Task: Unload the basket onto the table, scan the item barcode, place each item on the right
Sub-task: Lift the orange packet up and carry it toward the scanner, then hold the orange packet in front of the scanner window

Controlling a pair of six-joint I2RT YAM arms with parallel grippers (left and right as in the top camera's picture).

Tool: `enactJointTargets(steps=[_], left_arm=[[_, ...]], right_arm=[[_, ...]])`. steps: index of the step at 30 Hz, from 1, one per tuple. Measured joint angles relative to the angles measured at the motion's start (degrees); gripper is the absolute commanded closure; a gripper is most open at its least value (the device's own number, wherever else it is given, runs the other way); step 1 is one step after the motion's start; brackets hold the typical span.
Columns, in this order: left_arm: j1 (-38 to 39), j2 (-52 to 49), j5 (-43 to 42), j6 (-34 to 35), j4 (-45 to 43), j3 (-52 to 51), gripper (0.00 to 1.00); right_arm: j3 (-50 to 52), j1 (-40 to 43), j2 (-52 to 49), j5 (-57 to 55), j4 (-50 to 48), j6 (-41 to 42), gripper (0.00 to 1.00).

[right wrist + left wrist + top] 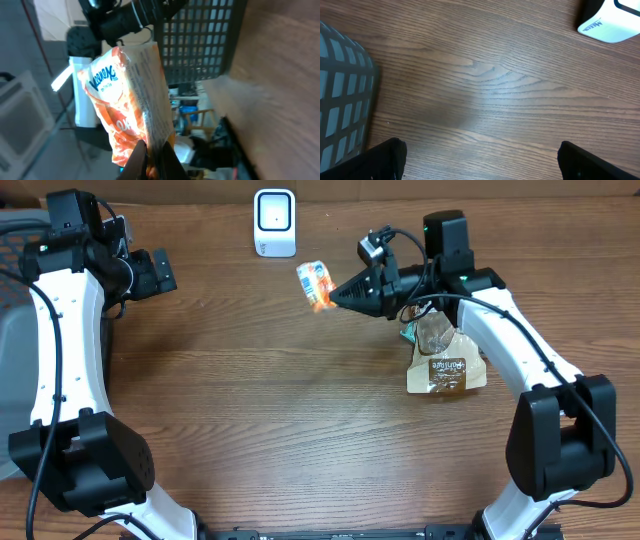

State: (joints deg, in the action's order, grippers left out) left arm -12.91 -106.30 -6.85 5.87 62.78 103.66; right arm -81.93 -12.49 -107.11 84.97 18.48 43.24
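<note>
Wood-grain table (pixel 250 400) holds scanner (pixel 275 222); right end effector (pixel 329 296) pinches orange packet (pixel 313 282), left end effector (pixel 163 272) wide

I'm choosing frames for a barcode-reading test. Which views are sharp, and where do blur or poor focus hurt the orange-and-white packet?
Overhead: sharp, but the orange-and-white plastic packet is too small to read. Right wrist: the packet is large, its fine print soft, the background blurred. Left wrist: grain of the brown wooden table is crisp; the grey mesh basket at the left edge is out of focus.
</note>
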Motion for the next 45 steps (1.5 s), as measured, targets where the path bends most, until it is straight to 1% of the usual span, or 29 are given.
enactJointTargets(steps=[3,8,12,14,16,19,22,25,29,32,36,40,42,45], left_arm=[[0.0,0.0,-0.02,0.0,0.0,0.0,0.01],[0.0,0.0,0.0,0.0,0.0,0.0,0.01],[0.0,0.0,0.0,0.0,0.0,0.0,0.01],[0.0,0.0,0.0,0.0,0.0,0.0,0.0],[0.0,0.0,0.0,0.0,-0.02,0.0,0.0],[0.0,0.0,0.0,0.0,0.0,0.0,0.01],[0.0,0.0,0.0,0.0,0.0,0.0,0.01],[0.0,0.0,-0.02,0.0,0.02,0.0,0.01],[0.0,0.0,-0.02,0.0,0.0,0.0,0.0],[0.0,0.0,-0.02,0.0,0.0,0.0,0.0],[0.0,0.0,-0.02,0.0,0.02,0.0,0.01],[0.0,0.0,-0.02,0.0,0.02,0.0,0.01],[0.0,0.0,-0.04,0.0,0.02,0.0,0.01],[0.0,0.0,-0.04,0.0,0.02,0.0,0.0]], right_arm=[[0.0,0.72,0.0,0.9,-1.44,4.44,0.96],[0.0,0.92,0.0,0.35,-1.53,7.56,0.96],[0.0,0.74,0.0,-1.7,-1.11,6.23,0.96],[0.0,0.48,0.0,-3.26,0.63,4.37,0.96],[-0.07,-0.02,0.0,-5.7,4.55,1.66,0.96],[-0.11,-1.49,0.0,-12.52,12.61,-3.5,0.96],[-0.09,-3.8,0.0,-22.93,19.96,-8.24,0.96],[-0.09,-6.71,0.0,-32.96,23.76,-11.45,0.96],[-0.17,-9.99,0.0,-43.6,26.77,-14.01,0.96],[-1.51,-10.82,-0.11,-49.42,30.75,-15.56,0.96],[-10.21,-10.86,-0.63,-58.93,38.75,-17.94,0.96],[-25.29,-11.45,-1.79,-70.01,44.74,-20.61,0.96],[-32.85,-12.26,-3.06,-75.82,44.94,-22.23,0.96],[-40.44,-14.23,-5.27,-85.22,41.13,-24.98,0.96]])
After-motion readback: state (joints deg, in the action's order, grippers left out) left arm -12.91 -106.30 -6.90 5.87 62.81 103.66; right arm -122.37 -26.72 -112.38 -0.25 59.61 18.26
